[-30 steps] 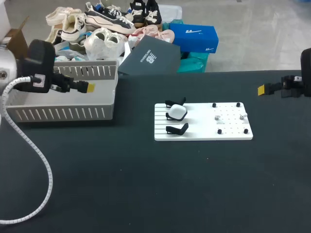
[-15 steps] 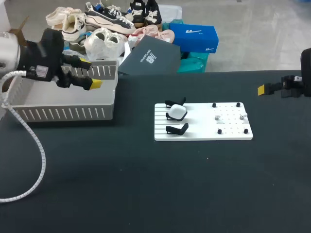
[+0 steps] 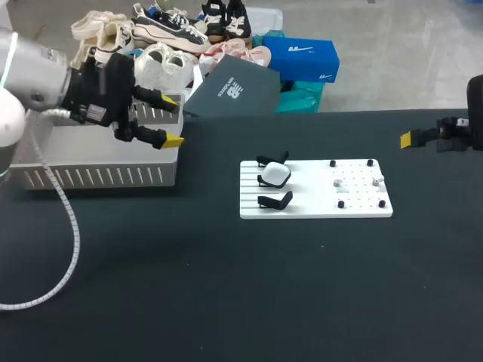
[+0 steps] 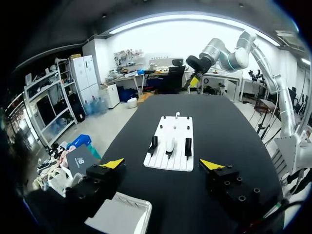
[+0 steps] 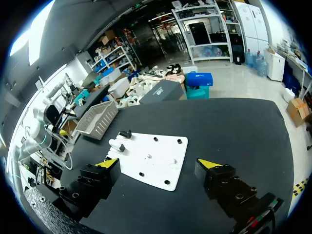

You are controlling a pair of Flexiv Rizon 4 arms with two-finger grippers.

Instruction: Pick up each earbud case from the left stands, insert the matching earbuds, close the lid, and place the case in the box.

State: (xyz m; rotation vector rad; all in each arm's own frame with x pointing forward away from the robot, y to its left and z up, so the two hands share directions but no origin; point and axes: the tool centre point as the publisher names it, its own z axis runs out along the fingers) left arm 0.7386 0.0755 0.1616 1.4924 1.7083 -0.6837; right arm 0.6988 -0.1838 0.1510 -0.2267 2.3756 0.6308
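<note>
Earbud case (image 3: 275,175) sits ahead of wide-spread left end effector (image 3: 173,121).

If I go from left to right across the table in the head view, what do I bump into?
left gripper → white earbud case → black pegs → right gripper

We can't make out any readable text, numbers or signs on the stuff sitting on the bench (image 3: 226,286). Closest thing is a small pale sticker (image 3: 95,112) on the black body of the left pincer (image 3: 173,121), but its print is way too tiny to read. The white board (image 3: 317,204), the earbud case (image 3: 275,175) and the plastic box (image 3: 98,177) all look plain to us.
</note>
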